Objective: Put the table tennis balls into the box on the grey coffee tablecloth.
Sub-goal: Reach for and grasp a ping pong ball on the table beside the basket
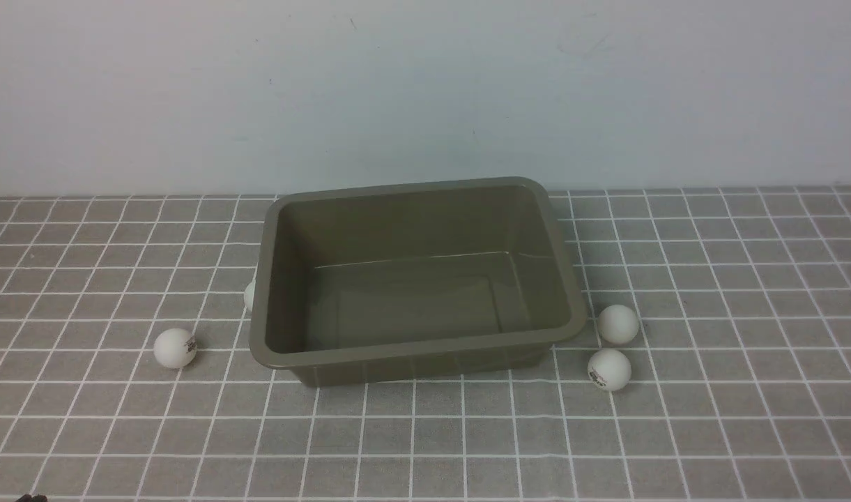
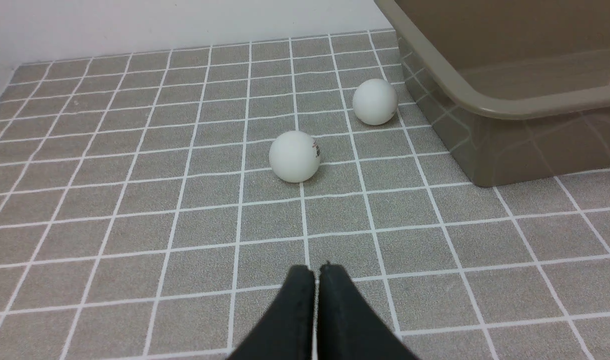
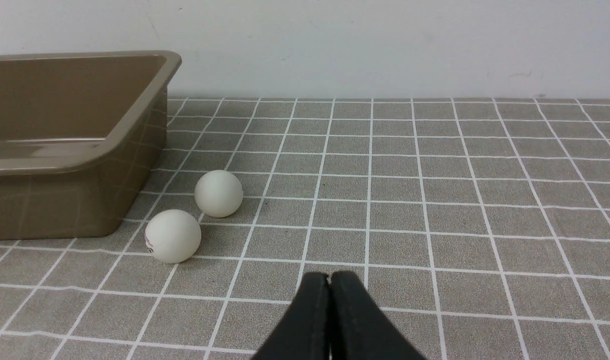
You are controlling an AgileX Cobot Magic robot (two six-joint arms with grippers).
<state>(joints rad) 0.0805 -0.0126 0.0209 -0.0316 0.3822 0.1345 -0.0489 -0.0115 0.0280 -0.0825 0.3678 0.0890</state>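
While your left gripper (image 2: pixel 315 271) and right gripper (image 3: pixel 329 278) sit clenched and empty, two table tennis balls (image 2: pixel 295 156) lie ahead of each, beside the box (image 3: pixel 60 200).

The surface is covered by the grey coffee tablecloth (image 1: pixel 746 279), gridded in thin white lines. The box (image 1: pixel 411 368) stands on it near the middle. To the box's left lie a logo ball (image 1: pixel 175 348), apart, and a half-hidden ball (image 1: pixel 249 295) beside its wall. Off its right front corner lie a plain ball (image 1: pixel 618 324) and a printed ball (image 1: pixel 609 369), close together.
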